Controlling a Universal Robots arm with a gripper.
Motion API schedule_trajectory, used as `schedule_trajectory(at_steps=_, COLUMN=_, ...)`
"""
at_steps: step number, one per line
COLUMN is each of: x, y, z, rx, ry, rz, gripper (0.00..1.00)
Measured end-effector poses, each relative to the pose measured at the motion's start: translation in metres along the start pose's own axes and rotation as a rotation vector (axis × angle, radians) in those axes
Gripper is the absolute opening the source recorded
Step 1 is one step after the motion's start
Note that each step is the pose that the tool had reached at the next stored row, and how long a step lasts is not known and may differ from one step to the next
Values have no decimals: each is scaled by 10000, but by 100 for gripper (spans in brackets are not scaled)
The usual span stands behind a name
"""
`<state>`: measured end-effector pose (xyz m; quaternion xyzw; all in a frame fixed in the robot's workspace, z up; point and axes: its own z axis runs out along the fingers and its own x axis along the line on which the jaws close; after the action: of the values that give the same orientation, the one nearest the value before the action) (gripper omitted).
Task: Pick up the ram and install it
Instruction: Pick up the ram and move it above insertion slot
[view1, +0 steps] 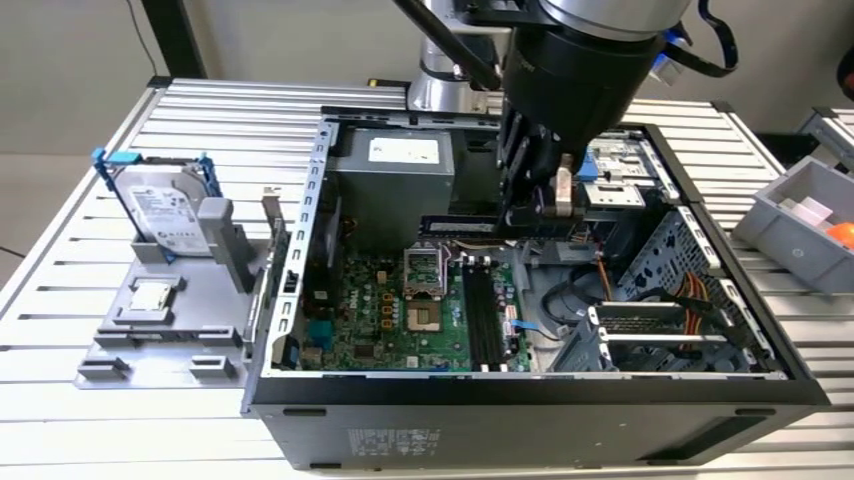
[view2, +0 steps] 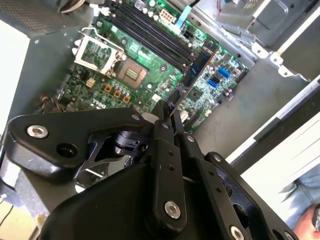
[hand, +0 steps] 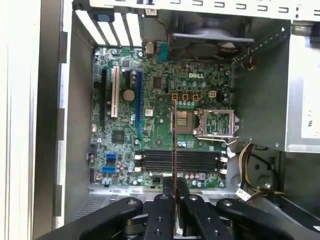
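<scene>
The ram (view1: 467, 228), a long, thin, dark greenish circuit-board stick with black chips, is clamped by one end between the black metal fingers (view1: 537, 205), which are drawn in narrow on it. It hangs level inside the open black tower computer case (view1: 534, 420), clear of the green motherboard (view1: 387, 320) and touching nothing else. In both wrist views the stick (hand: 174, 145) (view2: 197, 70) appears edge-on, running out from the fingers (hand: 164, 210) (view2: 167, 150) and lying crosswise to the four black memory slots (hand: 180, 160) (view2: 150, 32), all of which are vacant.

The black-and-silver arm (view1: 587, 50) comes down from above, its wrist pointing straight down into the case.

A grey power-supply box (view1: 387, 185) at the back of the case bears a white printed label (view1: 404, 150).

At the exterior view's left, a silver hard drive in a blue frame (view1: 167, 210) and a small square silver processor chip (view1: 151, 295) sit on a grey fixture (view1: 200, 340) on the slatted aluminium worktop (view1: 80, 420).
</scene>
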<state>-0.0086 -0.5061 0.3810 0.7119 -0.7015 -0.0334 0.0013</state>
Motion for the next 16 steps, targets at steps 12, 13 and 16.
schedule_trajectory(at_steps=12, x=-165, y=-210, z=-2, rx=0, ry=-1, rz=0, gripper=0)
schedule_trajectory(at_steps=13, x=-179, y=-224, z=-2, rx=0, ry=-2, rz=0, gripper=0)
schedule_trajectory(at_steps=16, x=-224, y=-265, z=-2, rx=0, ry=-2, rz=1, gripper=0)
